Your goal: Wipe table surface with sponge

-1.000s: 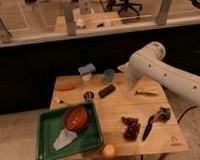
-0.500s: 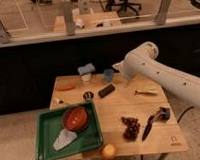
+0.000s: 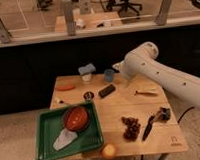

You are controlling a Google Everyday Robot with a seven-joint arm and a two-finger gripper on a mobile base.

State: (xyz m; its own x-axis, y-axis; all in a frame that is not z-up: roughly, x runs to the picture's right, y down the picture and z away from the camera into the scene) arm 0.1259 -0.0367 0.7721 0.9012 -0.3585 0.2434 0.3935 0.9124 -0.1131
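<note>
The sponge [image 3: 86,69], a pale grey-blue block, sits on a white cup at the back edge of the table surface [image 3: 115,109], left of a dark blue cup [image 3: 109,75]. My white arm [image 3: 158,74] reaches in from the right over the table's back right part. Its gripper [image 3: 118,68] is at the arm's far end, just right of the blue cup and about a cup's width or two from the sponge. It is largely hidden by the arm. Nothing shows in its grasp.
A black bar [image 3: 107,90] lies in front of the cup. A green tray [image 3: 46,147] at front left holds a red bowl [image 3: 76,118] and a white cloth [image 3: 63,141]. Also on the table: an orange piece [image 3: 65,88], an orange fruit [image 3: 109,151], a dark cluster [image 3: 130,128], a black-handled tool [image 3: 153,121].
My arm has moved slightly toward the table's back edge, bringing its end closer to the blue cup. The objects on the table have not moved.
</note>
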